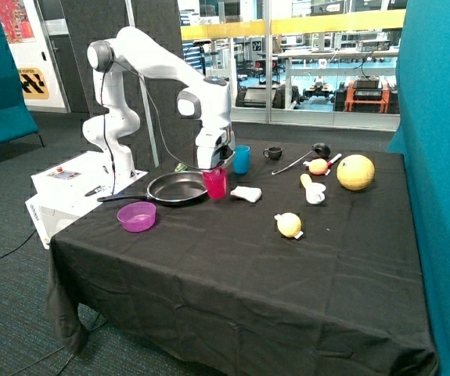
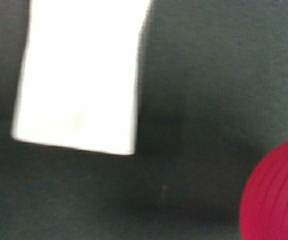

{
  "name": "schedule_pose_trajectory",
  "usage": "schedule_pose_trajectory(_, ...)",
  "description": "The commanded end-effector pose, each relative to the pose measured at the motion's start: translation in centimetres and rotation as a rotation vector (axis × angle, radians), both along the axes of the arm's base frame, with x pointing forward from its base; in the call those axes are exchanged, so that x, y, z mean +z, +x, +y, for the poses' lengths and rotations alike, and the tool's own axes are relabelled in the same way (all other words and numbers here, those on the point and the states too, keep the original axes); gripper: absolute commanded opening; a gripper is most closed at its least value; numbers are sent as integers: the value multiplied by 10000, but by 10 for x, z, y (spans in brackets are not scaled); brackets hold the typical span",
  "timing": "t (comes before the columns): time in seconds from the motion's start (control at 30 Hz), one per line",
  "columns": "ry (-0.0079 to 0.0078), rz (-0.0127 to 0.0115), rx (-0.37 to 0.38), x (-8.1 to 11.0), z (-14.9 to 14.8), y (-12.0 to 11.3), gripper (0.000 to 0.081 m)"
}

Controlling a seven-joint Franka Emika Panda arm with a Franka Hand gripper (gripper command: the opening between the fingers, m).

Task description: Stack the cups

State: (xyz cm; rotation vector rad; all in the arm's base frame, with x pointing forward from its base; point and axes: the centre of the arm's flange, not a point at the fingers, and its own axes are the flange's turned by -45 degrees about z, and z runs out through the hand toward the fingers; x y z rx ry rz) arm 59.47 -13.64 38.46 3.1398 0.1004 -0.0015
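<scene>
White Franka arm (image 1: 150,55) rises from its base at the far left table edge, bends at the elbow and reaches right, wrist pointing straight down, its two-finger gripper (image 1: 214,166) low at the rim of the pink-red plastic cup (image 1: 216,184), fingers not discernible.

A table draped in black cloth (image 1: 232,274) carries a scatter of items: a purple bowl (image 1: 137,216) near one edge, a black frying pan (image 1: 176,188), a pink-red cup (image 1: 215,183), a blue cup (image 1: 242,159), a small black mug (image 1: 273,153), a white folded object (image 1: 246,193), a large yellow ball (image 1: 355,171) and a smaller yellow fruit (image 1: 289,225).
</scene>
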Motion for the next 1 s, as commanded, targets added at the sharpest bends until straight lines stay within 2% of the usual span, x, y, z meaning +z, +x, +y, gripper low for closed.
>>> schedule_pose_trajectory(0.0, 3, -10, 678, 17, 35, 2, 0)
schedule_pose_trajectory(0.47, 3, -9, 1751, 29, 88, -1, 0)
schedule_pose_trajectory(0.97, 4, -9, 2687, 36, 131, -6, 0)
